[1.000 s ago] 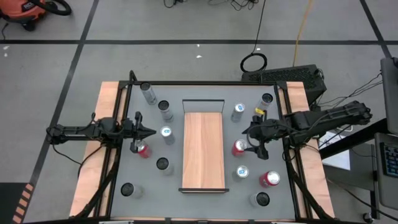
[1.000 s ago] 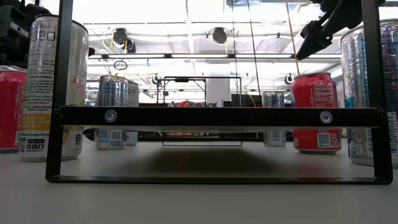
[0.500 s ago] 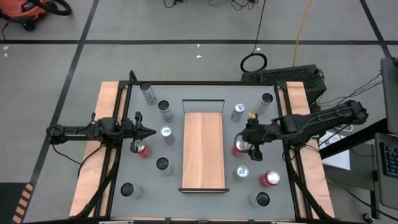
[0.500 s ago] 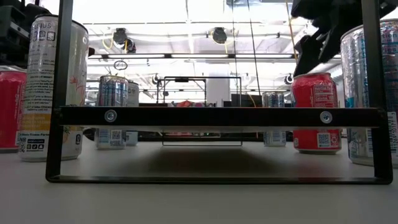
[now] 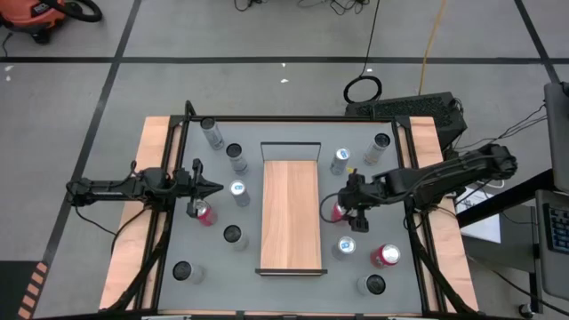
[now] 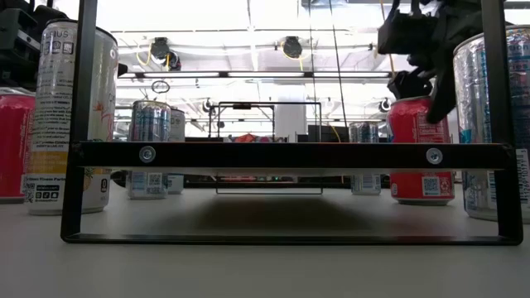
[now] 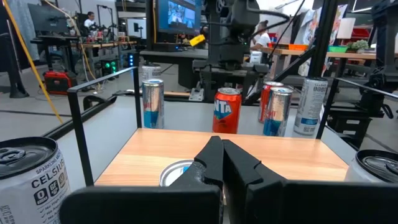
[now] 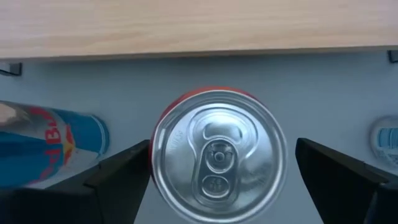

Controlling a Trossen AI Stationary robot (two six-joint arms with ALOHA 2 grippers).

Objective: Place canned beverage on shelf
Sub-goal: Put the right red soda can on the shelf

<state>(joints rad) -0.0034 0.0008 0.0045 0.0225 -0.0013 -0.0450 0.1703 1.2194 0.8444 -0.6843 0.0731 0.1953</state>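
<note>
My right tool [image 5: 347,206] hangs wide open and empty directly above the upright red can [image 8: 217,155] on the desk right of centre frame, beside the shelf [image 5: 291,213]; my left tool [image 5: 212,188] waits shut at left.

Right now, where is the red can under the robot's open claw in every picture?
High view: the red can stands on the grey table just right of the shelf, under the right gripper.
Low view: right of centre, behind the shelf's dark frame.
Left wrist view: centre, past the shelf's far edge.
Right wrist view: its silver top between the open fingers.
Shared landmark: the light-wood shelf.
</note>
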